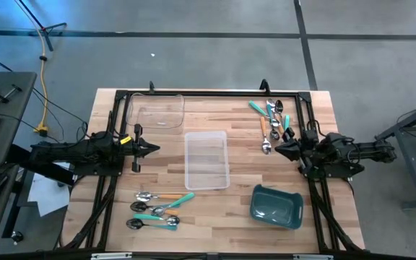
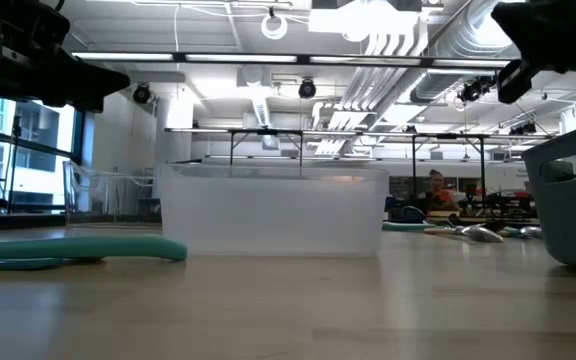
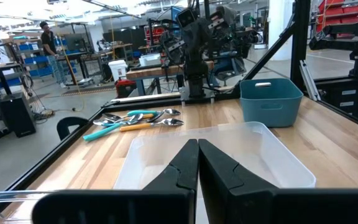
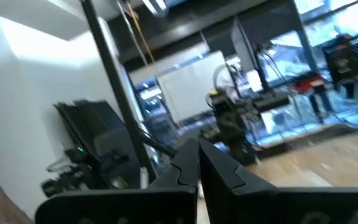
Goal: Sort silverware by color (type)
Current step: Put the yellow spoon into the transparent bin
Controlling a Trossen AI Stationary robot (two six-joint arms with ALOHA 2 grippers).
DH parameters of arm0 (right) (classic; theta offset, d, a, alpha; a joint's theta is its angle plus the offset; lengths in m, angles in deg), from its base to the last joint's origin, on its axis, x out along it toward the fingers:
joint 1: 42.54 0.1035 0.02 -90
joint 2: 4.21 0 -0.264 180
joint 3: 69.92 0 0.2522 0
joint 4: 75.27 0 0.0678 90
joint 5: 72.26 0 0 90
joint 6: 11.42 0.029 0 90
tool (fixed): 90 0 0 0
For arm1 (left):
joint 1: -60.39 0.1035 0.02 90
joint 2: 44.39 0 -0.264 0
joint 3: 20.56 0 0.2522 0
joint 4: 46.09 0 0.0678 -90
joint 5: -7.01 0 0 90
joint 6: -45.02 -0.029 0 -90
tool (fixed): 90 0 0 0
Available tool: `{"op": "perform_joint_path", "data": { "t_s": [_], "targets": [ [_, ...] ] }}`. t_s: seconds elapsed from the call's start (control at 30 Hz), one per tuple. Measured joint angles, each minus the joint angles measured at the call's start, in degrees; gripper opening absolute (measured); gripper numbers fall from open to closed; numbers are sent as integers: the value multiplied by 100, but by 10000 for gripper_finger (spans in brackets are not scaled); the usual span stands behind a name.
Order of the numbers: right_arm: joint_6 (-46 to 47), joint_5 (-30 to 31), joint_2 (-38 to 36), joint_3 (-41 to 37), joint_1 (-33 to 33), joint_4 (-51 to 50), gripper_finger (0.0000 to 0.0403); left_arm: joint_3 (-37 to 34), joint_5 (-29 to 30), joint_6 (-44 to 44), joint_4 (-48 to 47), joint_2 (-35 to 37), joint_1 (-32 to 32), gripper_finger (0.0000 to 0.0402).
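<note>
The silverware lies in two loose groups on the wooden table. One group of spoons (image 1: 271, 119) with orange and teal handles is at the far right; it also shows in the left wrist view (image 3: 135, 118). The other group (image 1: 157, 209) is at the near left, and a teal handle (image 2: 78, 248) from it shows in the low view. My left gripper (image 1: 155, 149) is shut at the table's left side, level, with its fingers (image 3: 198, 144) pointing over a clear tray. My right gripper (image 1: 279, 149) is shut at the right side, tipped upward (image 4: 197, 146). Neither holds anything.
A clear rectangular tray (image 1: 206, 159) stands at the table's middle and a second clear tray (image 1: 156, 112) at the far left. A teal bin (image 1: 276, 205) sits near the front right. A black frame (image 1: 215, 92) runs along the table's edges.
</note>
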Motion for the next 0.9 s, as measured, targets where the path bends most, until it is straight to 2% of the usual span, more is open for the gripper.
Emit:
{"op": "perform_joint_path", "data": {
  "t_s": [0.2,0.37,0.9],
  "targets": [
    [-763,165,3,0,0,-905,0,0,1,0,1,0,2,3],
    [-1164,196,3,0,0,-1114,0,0,0,0,2,1,0,3],
    [-464,163,1,0,-2,-1231,0,0,2,0,1,1,1,3]
  ]
}}
